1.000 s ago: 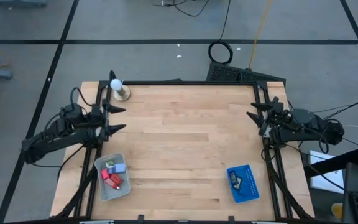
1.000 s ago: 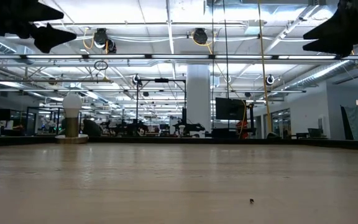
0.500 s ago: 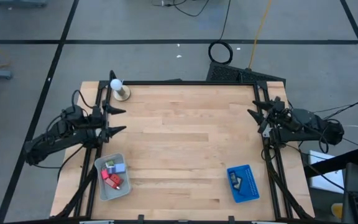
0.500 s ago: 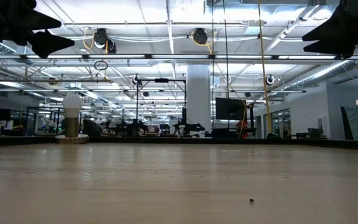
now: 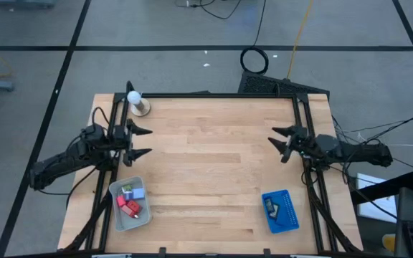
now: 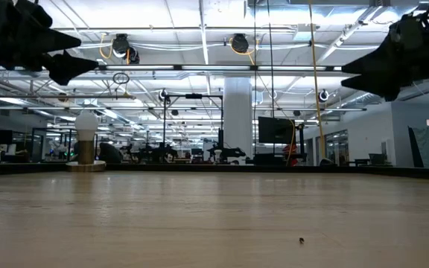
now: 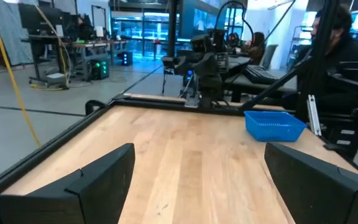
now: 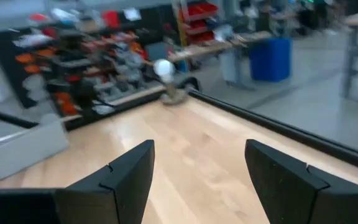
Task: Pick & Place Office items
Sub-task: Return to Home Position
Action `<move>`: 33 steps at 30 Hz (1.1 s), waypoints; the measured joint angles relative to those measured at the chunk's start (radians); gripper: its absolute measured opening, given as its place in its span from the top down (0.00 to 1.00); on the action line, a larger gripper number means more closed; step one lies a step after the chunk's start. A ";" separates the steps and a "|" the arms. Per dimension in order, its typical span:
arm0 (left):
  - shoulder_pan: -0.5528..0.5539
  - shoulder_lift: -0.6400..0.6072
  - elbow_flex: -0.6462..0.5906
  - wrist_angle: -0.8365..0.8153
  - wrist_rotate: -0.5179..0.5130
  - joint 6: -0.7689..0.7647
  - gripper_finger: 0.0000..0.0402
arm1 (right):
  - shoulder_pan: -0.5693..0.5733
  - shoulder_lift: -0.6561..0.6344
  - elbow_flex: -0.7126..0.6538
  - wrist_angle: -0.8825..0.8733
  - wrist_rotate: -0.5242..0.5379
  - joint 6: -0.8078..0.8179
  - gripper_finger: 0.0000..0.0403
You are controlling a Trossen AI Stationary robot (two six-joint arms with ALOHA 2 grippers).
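Note:
Several small office items [image 5: 130,201], red, light-blue and green-white, lie in a grey tray [image 5: 117,218] at the table's near left. A dark item [image 5: 269,208] lies in a blue tray [image 5: 282,211] at the near right; the blue tray also shows in the left wrist view [image 7: 275,124]. My left gripper [image 5: 146,142] is open and empty above the table's left side, beyond the grey tray. My right gripper [image 5: 279,145] is open and empty above the table's right side, beyond the blue tray.
A white ball on a wooden base [image 5: 136,102] stands at the far left corner; it also shows in the low view [image 6: 86,143] and the right wrist view [image 8: 165,76]. Black frame rails [image 5: 305,165] run along the table's sides. Bare wood [image 5: 214,165] lies between the arms.
My right gripper has moved toward the table's left edge, out over the table and away from the right rail. My left gripper has moved a little toward the table's right and near edges.

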State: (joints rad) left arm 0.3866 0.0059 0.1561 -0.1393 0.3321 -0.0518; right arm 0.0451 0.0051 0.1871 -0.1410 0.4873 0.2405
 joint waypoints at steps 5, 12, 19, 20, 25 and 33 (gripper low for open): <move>0.000 0.000 -0.046 0.041 0.023 -0.005 0.12 | 0.000 0.000 -0.099 0.210 -0.021 -0.080 0.40; 0.000 0.000 -0.078 0.087 0.034 0.001 0.13 | 0.001 0.000 -0.147 0.247 -0.021 -0.095 0.40; 0.000 0.007 -0.140 0.209 0.034 -0.021 0.13 | 0.001 0.000 -0.167 0.245 -0.021 -0.046 0.40; 0.000 0.010 -0.141 0.205 0.034 -0.017 0.13 | 0.001 0.000 -0.169 0.245 -0.021 -0.045 0.40; 0.000 0.011 -0.141 0.205 0.034 -0.019 0.13 | 0.001 0.004 -0.171 0.244 -0.019 -0.047 0.40; 0.000 0.011 -0.141 0.202 0.007 -0.151 0.13 | 0.001 0.004 -0.172 0.244 -0.019 -0.043 0.40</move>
State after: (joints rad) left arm 0.3866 0.0174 0.0154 0.0628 0.3389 -0.2025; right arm 0.0460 0.0093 0.0154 0.1028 0.4686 0.1971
